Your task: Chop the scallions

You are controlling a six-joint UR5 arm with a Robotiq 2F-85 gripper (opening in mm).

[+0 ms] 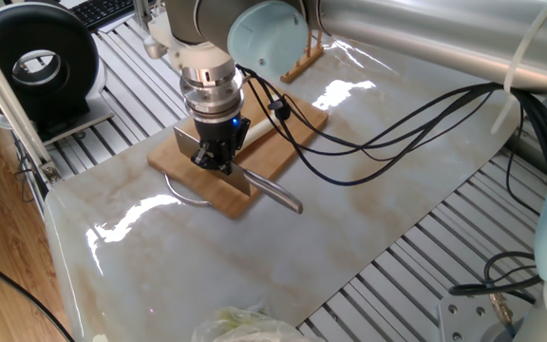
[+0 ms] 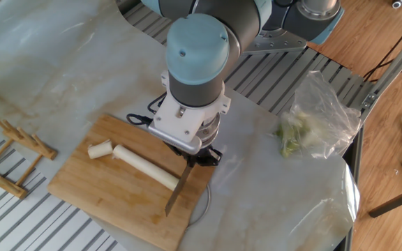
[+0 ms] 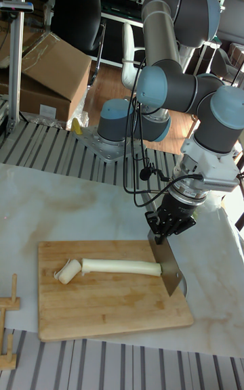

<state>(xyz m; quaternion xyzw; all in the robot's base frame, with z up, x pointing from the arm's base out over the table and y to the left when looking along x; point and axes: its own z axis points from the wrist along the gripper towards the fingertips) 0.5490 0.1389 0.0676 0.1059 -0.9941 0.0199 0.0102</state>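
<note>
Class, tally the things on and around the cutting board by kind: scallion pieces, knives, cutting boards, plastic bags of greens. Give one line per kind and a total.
Scallion pieces: 2, a long stalk and a short chunk
Knives: 1, the knife held in the gripper
Cutting boards: 1
Plastic bags of greens: 1
Total: 5

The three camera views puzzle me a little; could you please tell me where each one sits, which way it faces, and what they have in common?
One fixed view: high, off the board's short end, looking down at the cutting board; shows the gripper, wrist and cables.
The other fixed view: high on the opposite side, looking down at the scallion stalk and the cut chunk; the wrist fills the middle.
Tall fixed view: raised, facing the board's long edge; shows the whole arm.
All three share the board and the knife in the gripper.
</note>
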